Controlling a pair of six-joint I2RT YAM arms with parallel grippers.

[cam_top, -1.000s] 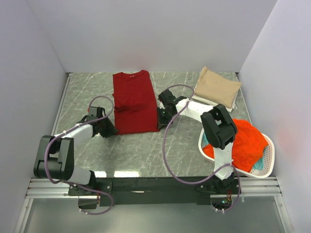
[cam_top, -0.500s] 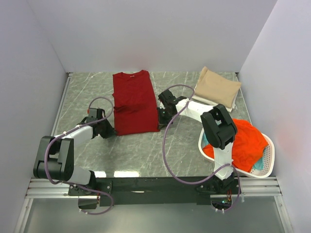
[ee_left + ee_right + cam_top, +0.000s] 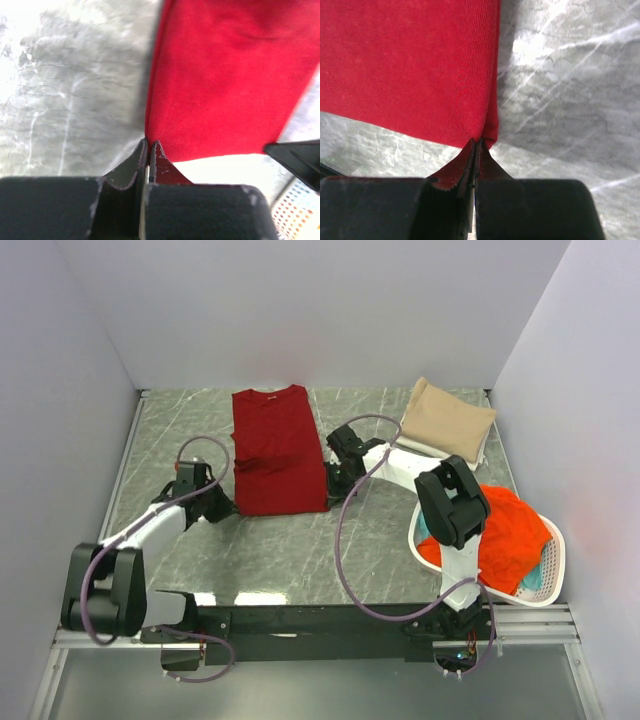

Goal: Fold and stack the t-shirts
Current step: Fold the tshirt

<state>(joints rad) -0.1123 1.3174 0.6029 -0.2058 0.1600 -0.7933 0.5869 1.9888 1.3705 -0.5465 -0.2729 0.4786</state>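
Pinched shut since a second ago: left hand, right hand.
Seemingly gripping near corners of dark red cloth t-shirt.

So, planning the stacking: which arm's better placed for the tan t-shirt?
Right, likely: right claw, shut on the dark red cloth t-shirt's corner, sits nearer the folded tan cloth t-shirt than the left claw.

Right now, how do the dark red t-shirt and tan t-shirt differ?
The dark red t-shirt lies as a long strip; the tan t-shirt is a compact bundle. The left gripper and right gripper pinch the dark red t-shirt's near corners; the tan t-shirt is untouched. The dark red one rests on the table, the tan one on a folded white cloth.
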